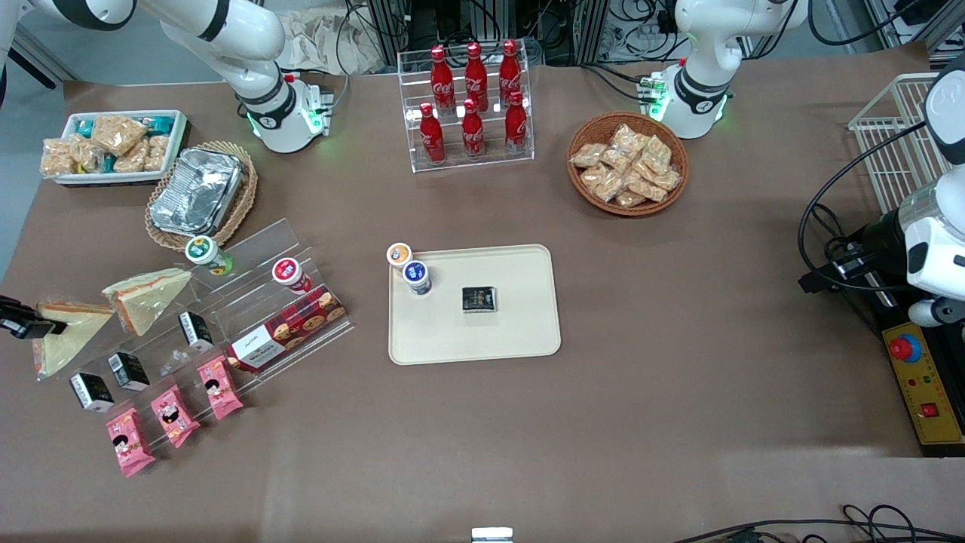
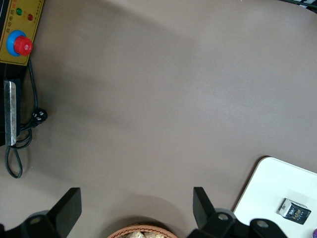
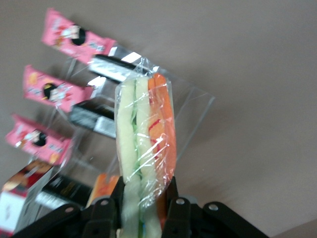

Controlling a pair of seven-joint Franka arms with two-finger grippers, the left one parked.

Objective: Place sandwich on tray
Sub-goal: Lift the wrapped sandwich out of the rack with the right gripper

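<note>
A: Where is the gripper (image 1: 47, 326) found?

B: It is seen at the working arm's end of the desk (image 1: 678, 302), at the clear stepped rack (image 1: 226, 317). Its fingers (image 3: 110, 201) are clamped on the sandwich (image 1: 64, 335), and the wedge is pinched between them with its cut edge turned toward the wrist camera.

A: What is shown of the sandwich up close?

B: In the right wrist view the sandwich (image 3: 143, 148) is seen wrapped in clear plastic, with pale bread, a green strip and an orange layer along the edge. Whether it is touching the rack cannot be told.

A: And the tray?

B: The tray (image 1: 520, 332) is laid near the middle of the desk, well apart from the sandwich. Two small lidded cups, one orange-topped (image 1: 399, 255) and one blue-topped (image 1: 416, 274), are stood at one of its corners, and a small black packet (image 1: 479, 299) is lying near its centre.

A: What is found beside the held sandwich?

B: A second wrapped wedge (image 1: 147, 298) is propped on the rack just beside it. Pink snack packets (image 1: 170, 413) and small black boxes (image 1: 128, 371) are lined along the rack's lower steps, nearer the front camera.
</note>
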